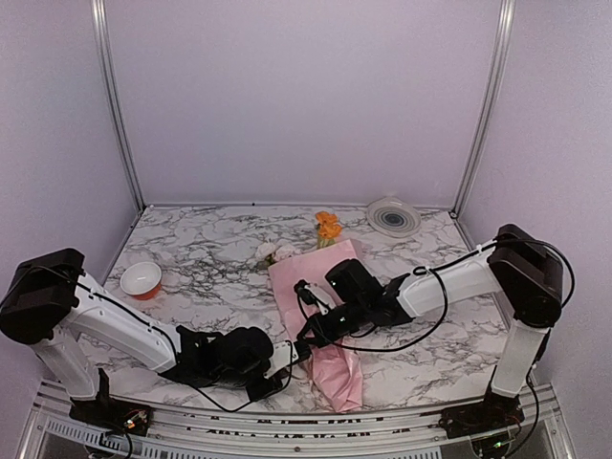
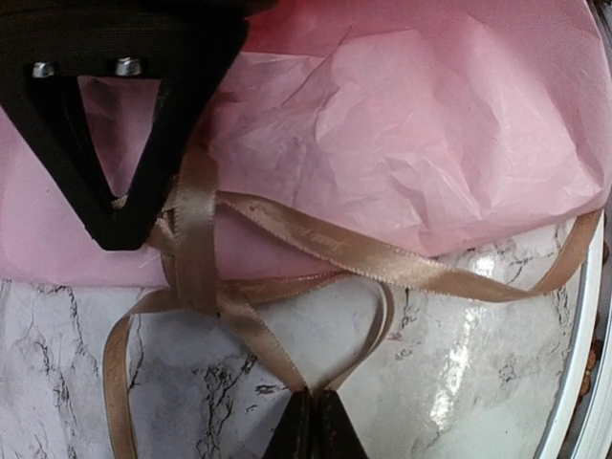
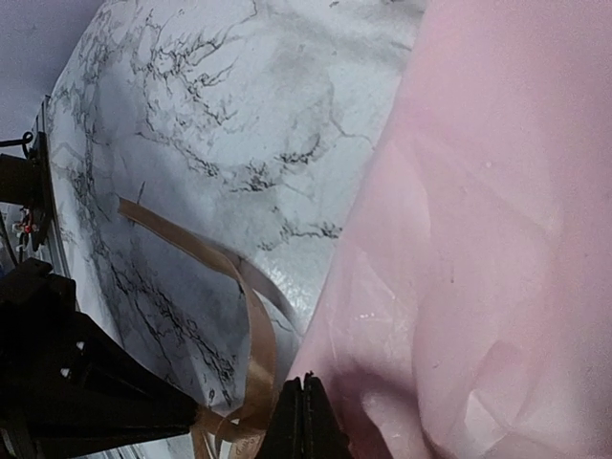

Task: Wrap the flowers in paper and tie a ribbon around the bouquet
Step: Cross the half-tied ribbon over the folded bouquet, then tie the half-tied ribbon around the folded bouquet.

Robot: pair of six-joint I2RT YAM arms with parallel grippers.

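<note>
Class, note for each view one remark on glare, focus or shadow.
Left wrist: glare whitens the marble table, while the ribbon is sharp. Right wrist: the paper near the lens is soft and hazy. Top external: even light, only faint shadows.

Pink, tan and orange on veined marble, under lilac walls (image 1: 306, 96).
The paper (image 1: 316, 287) is pale pink; the ribbon (image 2: 325, 244) is glossy beige-tan with faint darker script. The flowers (image 1: 328, 227) show one orange bloom and pale pink-white heads. The bench (image 1: 210, 258) is white marble veined dark grey. A bowl (image 1: 141, 279) is white inside, orange outside; a disc (image 1: 393, 216) has grey-white rings.
</note>
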